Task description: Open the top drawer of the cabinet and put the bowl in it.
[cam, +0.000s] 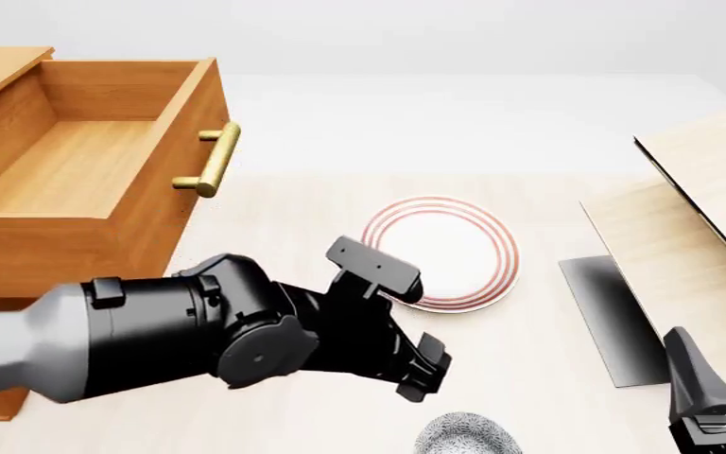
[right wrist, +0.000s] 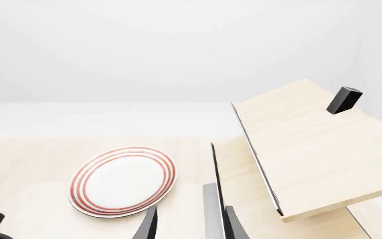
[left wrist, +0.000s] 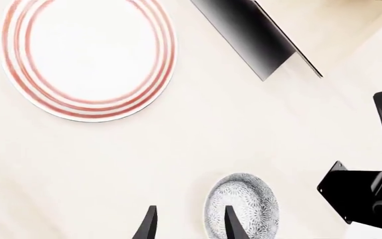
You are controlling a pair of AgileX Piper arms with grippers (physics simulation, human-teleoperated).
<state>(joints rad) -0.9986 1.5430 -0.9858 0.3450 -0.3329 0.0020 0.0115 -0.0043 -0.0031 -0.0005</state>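
Drawer (cam: 79, 165) of the cabinet (cam: 35, 251): pulled out, interior bare, brass handle (cam: 216, 161) on its front face. Opening step judged done.

Bowl (left wrist: 242, 209): sits on the table (left wrist: 177, 149), not yet lifted. In the left wrist view it lies just past the left gripper (left wrist: 189, 221), with one fingertip (left wrist: 233, 219) overlapping its rim and the other off to the side over bare table. Gripper not centred on the bowl; contact cannot be confirmed. In the front view only the bowl's top edge shows, just below and ahead of the gripper tip.

Left gripper: fingers spread apart, nothing between them.

Right gripper (right wrist: 189, 221): fingers apart, holding nothing, parked low on the right side. Ahead of it are the pale boards (right wrist: 310, 154); the plate (right wrist: 123, 180) lies ahead and toward the other arm.

Plate is well beyond the left gripper and plays no part in the task.

Remaining, as judged: shift the left gripper so the bowl rim sits between the fingers, close, lift, carry up and over to the drawer, release inside. Drawer wall is high relative to the bowl's resting spot, so the lift must clear that edge.
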